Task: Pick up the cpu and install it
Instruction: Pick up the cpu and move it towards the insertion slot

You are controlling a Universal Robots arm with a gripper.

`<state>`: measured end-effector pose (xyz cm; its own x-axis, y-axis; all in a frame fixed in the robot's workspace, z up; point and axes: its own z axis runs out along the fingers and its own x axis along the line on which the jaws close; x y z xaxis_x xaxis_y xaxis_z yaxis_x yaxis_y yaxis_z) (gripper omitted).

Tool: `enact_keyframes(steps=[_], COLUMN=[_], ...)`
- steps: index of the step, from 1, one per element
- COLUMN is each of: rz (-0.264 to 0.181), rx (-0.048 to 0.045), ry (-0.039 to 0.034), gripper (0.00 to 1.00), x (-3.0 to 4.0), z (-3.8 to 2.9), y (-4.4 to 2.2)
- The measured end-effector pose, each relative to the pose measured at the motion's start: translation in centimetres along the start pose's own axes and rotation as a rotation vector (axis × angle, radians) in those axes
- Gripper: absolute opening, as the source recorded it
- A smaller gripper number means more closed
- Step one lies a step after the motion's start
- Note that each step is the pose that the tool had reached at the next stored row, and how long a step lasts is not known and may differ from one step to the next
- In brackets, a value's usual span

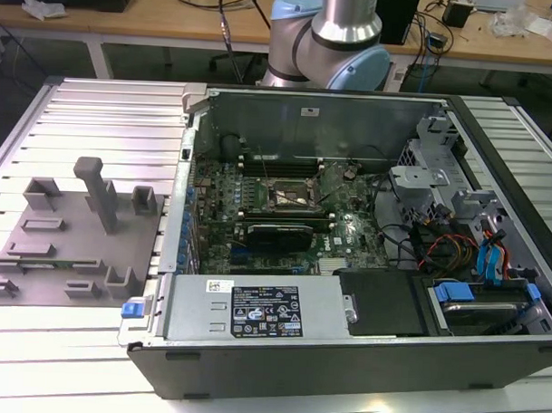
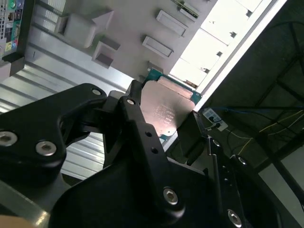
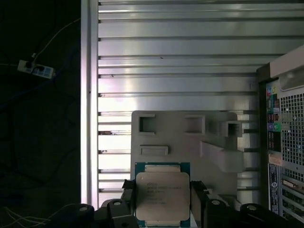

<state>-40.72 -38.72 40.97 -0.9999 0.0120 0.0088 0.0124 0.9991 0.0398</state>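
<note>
The cpu (image 3: 162, 197), a flat square chip with a pale metal top on a green edge, sits between the two black fingers (image 3: 124, 189) of my gripper (image 3: 162, 202), which is shut on it. In the second wrist view the cpu (image 2: 164, 111) is clamped the same way by the gripper (image 2: 166, 121). It hangs above the grey parts holder (image 3: 180, 142) on the slatted table. In the exterior view the holder (image 1: 75, 240) lies at the left, beside the open computer case. The dark cpu socket (image 1: 293, 196) is in the middle of the green motherboard (image 1: 258, 192).
The arm's base (image 1: 332, 36) stands behind the case. A power supply with a printed label (image 1: 265, 311) lines the case's near wall. A drive cage with blue tabs (image 1: 492, 259) and loose cables fills its right side. The table's edge (image 3: 88, 118) runs beside the holder.
</note>
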Motion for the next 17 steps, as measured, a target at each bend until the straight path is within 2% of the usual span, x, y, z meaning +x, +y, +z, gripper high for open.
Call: enact_keyframes(steps=[1, 2, 7, 9, 10, 12, 17], rz=[0.000, 0.000, 0.000, 0.000, 0.000, 0.000, 0.000], rx=[0.0000, -0.0001, -0.0001, -0.0001, -0.0001, 0.0000, 0.0000], ry=[-0.0001, -0.0001, -0.0001, -0.0001, -0.0001, 0.0000, 0.0000], gripper=[0.55, 0.55, 0.55, 0.55, 0.55, 0.55, 0.55], x=[-0.21, -0.84, -2.90, -3.48, -4.16, -4.91, -6.17], z=[0.00, 0.00, -0.02, -0.02, -0.03, -0.04, -0.05], y=[0.00, 0.01, 0.03, 0.04, 0.05, 0.06, 0.08])
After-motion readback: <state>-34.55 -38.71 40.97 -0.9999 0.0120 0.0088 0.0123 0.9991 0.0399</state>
